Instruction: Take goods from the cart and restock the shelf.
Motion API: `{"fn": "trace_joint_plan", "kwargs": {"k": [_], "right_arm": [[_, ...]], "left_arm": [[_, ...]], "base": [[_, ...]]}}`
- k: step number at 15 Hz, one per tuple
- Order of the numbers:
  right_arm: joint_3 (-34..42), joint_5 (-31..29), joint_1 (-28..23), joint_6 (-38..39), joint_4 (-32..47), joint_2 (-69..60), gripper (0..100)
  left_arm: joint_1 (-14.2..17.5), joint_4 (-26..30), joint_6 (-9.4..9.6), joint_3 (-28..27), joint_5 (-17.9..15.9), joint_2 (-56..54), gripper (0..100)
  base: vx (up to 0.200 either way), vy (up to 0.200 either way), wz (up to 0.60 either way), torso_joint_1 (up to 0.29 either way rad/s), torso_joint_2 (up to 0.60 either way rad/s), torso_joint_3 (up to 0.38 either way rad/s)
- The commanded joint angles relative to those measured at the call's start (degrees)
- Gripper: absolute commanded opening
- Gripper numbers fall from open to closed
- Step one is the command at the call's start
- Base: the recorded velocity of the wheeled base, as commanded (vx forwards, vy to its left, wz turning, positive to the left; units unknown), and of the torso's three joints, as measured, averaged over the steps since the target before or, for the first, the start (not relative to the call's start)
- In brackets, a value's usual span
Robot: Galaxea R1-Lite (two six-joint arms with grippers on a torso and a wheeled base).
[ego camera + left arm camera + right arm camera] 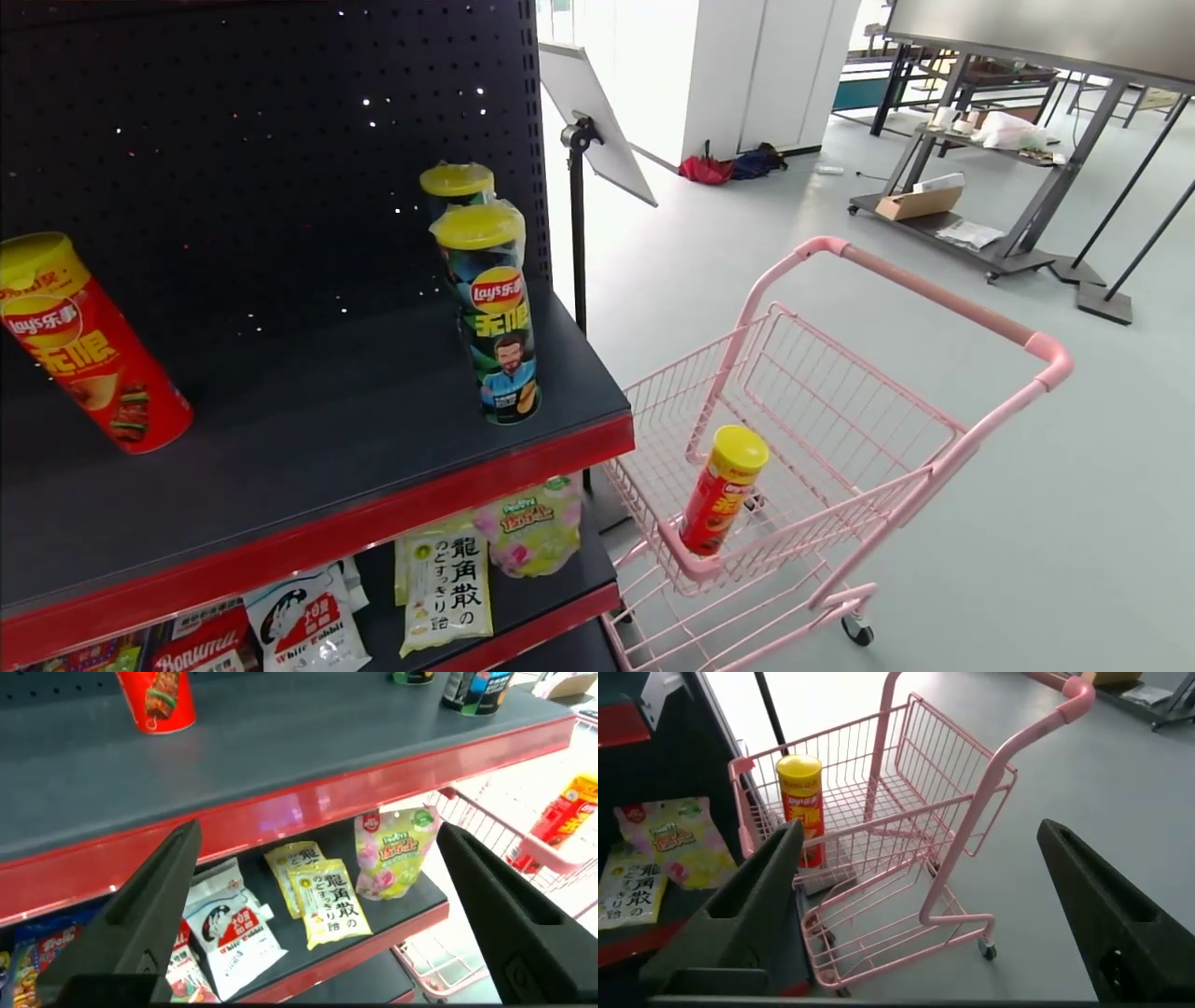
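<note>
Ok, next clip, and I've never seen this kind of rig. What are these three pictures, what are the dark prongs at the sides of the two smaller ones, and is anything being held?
This is a wheeled robot with two arms. The large picture comes from a camera on its head, looking down at a dark shelf and a pink cart.

The two smaller pictures come from cameras on its wrists. The dark prongs are the fingers of the left gripper and the right gripper. Both are open and holding nothing.

On the shelf stand a red can and two dark cans, one behind the other. Snack bags lie on the board below. One more red one, the cart can, stands in the cart's basket.
</note>
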Motion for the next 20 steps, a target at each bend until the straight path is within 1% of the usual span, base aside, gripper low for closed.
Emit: {"fn": "trace_joint_plan", "kwargs": {"k": [1, 8, 12, 16, 17, 18, 19, 20], "right_arm": [[0.01, -0.02, -0.01, -0.06, -0.01, 0.02, 100], [0.01, -0.02, -0.01, -0.06, -0.01, 0.02, 100], [0.01, -0.02, 0.08, -0.06, -0.01, 0.02, 100], [-0.08, 0.33, 0.34, -0.50, 0.08, 1.96, 100], [-4.03, 1.74, 0.78, -0.32, -0.09, 4.77, 100], [-17.57, 2.44, 1.31, 2.93, -0.09, 21.12, 100], [-25.83, 2.62, 1.40, 7.68, -0.45, 30.26, 100], [-33.21, 3.76, 3.33, 9.52, -1.76, 43.79, 100]], "left_arm": [[0.07, -0.01, -0.01, 0.01, -0.02, 0.05, 100], [0.07, -0.01, -0.01, 0.01, -0.02, 0.05, 100], [0.07, -0.01, -0.01, 0.01, -0.02, 0.05, 100], [0.07, -0.01, -0.01, 0.01, -0.02, 0.05, 100], [0.07, -0.01, -0.01, 0.01, -0.02, 0.05, 100], [0.07, -0.01, -0.01, 0.01, -0.02, 0.05, 100], [0.07, -0.01, -0.01, 0.01, -0.02, 0.05, 100], [0.07, -0.01, -0.01, 0.01, -0.02, 0.05, 100]], "base": [[0.000, 0.000, 0.00, -0.139, 0.35, 0.212], [0.000, 0.000, 0.00, -0.144, 0.38, 0.232], [0.000, 0.000, 0.00, -0.172, 0.47, 0.301], [0.000, 0.000, 0.00, -0.041, 0.13, 0.079], [0.000, 0.000, 0.00, 0.000, 0.00, 0.000], [0.000, 0.000, 0.00, 0.000, 0.00, 0.000], [0.000, 0.000, 0.00, 0.000, 0.00, 0.000], [0.000, 0.000, 0.00, 0.000, 0.00, 0.000]]}}
